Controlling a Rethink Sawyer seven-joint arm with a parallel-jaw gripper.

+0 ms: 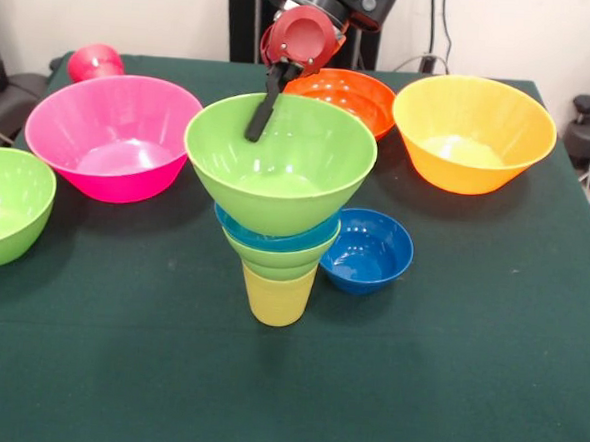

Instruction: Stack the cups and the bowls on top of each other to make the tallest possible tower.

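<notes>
The tower stands at the table's middle: a pale yellow cup (278, 296) as base, then small lime green bowls (278, 257), a light blue bowl (274, 236) and a large lime green bowl (278, 165) on top, widening upward. My gripper (263, 114) comes down from the red and black arm (304, 36), and its black tip reaches just over the far rim of the top green bowl. I cannot see whether it grips the rim. A red rounded thing (94, 61), probably the red cup, sits at the far left.
Loose bowls ring the tower: pink (115, 135) and lime green (6, 203) at left, orange-red (345, 92) behind, yellow-orange (473, 132) at right, and dark blue (369, 250) right beside the tower. The green tablecloth (385, 387) ends at right.
</notes>
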